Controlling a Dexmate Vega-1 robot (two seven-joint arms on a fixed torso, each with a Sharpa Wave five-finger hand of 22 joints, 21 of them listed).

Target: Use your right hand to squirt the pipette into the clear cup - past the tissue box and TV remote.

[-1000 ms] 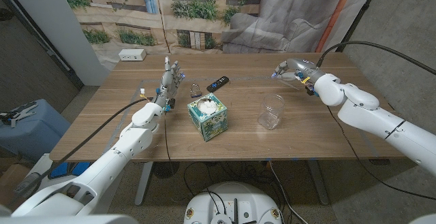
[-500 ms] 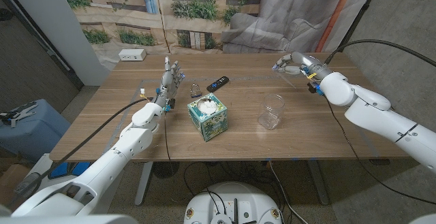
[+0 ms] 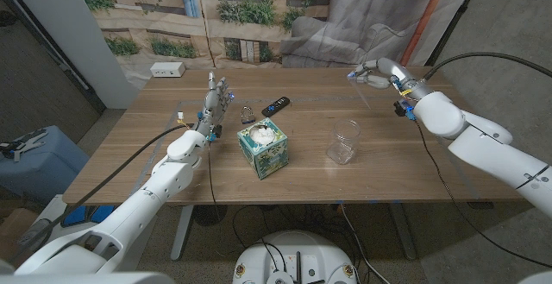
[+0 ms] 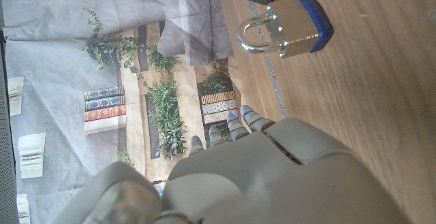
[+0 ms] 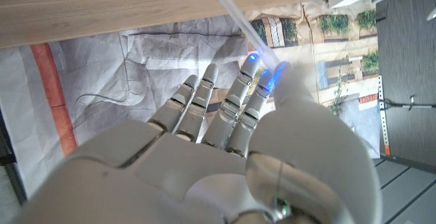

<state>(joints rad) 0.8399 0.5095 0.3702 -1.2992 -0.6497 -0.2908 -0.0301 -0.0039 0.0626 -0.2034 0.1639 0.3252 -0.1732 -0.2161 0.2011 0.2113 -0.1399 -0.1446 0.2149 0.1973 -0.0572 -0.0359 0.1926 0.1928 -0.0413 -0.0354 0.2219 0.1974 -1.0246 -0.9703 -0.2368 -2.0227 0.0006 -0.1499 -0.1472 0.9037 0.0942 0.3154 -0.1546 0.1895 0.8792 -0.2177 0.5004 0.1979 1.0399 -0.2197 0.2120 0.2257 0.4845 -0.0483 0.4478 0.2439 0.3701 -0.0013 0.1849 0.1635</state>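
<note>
I can't read any text, label, brand or number from my screens. The tissue box [image 3: 263, 147] carries a teal and white pattern, but no lettering I can make out in the head view. The TV remote [image 3: 276, 104] is too small there for its button markings to resolve, and the left wrist view catches just its edge. The padlock [image 4: 285, 26] shows bare metal and a blue bumper with no legible stamp. The white power strip [image 3: 167, 70] at the far tabletop edge has no readable marking either.
</note>
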